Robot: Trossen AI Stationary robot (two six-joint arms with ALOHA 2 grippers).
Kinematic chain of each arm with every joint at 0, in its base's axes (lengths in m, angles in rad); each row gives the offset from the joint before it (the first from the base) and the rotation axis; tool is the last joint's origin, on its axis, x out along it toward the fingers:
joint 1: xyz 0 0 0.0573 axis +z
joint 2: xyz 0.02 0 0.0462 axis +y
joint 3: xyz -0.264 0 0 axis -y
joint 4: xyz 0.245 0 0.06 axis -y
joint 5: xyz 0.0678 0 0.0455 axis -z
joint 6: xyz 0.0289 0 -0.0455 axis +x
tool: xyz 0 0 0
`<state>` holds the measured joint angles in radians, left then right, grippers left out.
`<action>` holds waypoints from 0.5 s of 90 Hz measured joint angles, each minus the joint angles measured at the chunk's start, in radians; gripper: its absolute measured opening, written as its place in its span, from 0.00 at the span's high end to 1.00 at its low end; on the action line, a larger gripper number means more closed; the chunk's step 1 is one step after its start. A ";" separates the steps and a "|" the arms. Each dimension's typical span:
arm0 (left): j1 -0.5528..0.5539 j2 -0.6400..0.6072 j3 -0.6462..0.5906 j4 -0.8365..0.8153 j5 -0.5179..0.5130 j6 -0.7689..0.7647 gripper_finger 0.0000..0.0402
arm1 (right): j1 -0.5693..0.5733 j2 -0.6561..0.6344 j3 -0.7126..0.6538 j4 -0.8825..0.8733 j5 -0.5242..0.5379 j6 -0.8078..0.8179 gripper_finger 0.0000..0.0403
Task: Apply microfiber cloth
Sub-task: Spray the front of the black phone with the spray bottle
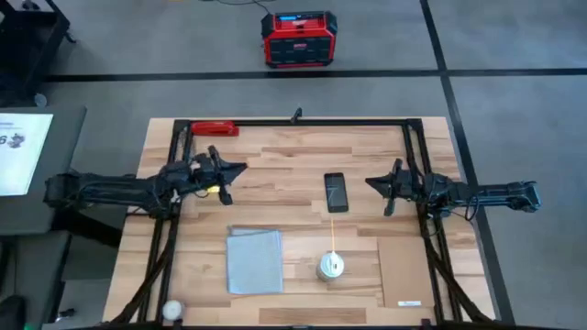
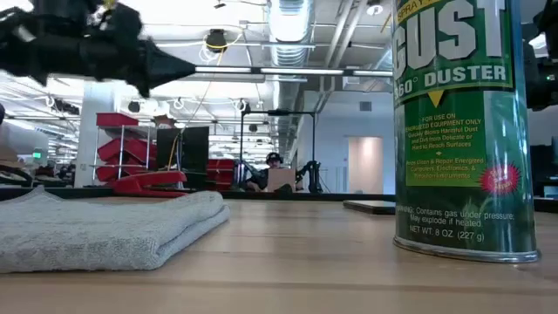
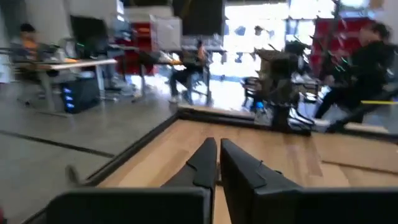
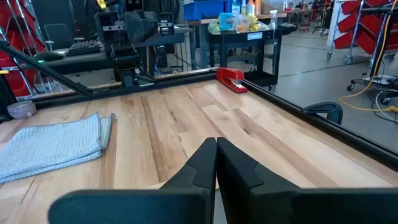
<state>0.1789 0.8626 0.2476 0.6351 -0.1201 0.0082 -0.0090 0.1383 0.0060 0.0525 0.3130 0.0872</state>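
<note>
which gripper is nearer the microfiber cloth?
Left. The left gripper is just above the microfiber cloth in the high view; the right gripper is beyond the phone.

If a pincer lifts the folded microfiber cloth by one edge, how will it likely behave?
The microfiber cloth lies folded in soft, rounded layers, so it would probably droop and unfold rather than stay flat. It looks thin and light, so it should lift easily. Pushed across the wooden table, it would likely bunch up rather than slide whole.

Open-plan lab/workshop: exposed ceiling ducts [image 2: 288, 22], red parts racks [image 2: 122, 139], desks, seated person [image 2: 275, 172].
</note>
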 joint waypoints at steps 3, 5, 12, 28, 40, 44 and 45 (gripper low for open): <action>0.000 0.056 0.043 -0.012 0.019 0.013 1.00 | 0.000 0.000 0.000 0.000 0.000 0.000 1.00; 0.000 0.092 0.072 -0.029 0.027 0.024 1.00 | 0.000 0.000 0.000 0.000 0.000 0.000 1.00; 0.003 0.230 0.193 -0.113 0.039 0.075 1.00 | 0.000 0.000 0.000 0.000 0.000 0.000 1.00; 0.035 0.530 0.466 -0.346 0.062 0.153 1.00 | 0.000 0.000 0.000 0.000 0.000 0.000 1.00; 0.048 0.695 0.610 -0.440 0.091 0.166 1.00 | 0.000 0.000 0.000 0.000 0.000 0.000 1.00; 0.048 0.732 0.638 -0.445 0.113 0.167 1.00 | 0.000 0.000 0.000 0.000 0.000 0.000 1.00; 0.048 0.742 0.644 -0.446 0.122 0.167 1.00 | 0.000 0.000 0.000 0.000 0.000 0.000 1.00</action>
<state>0.2264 1.6042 0.8920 0.1895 0.0017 0.1756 -0.0090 0.1383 0.0062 0.0528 0.3130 0.0872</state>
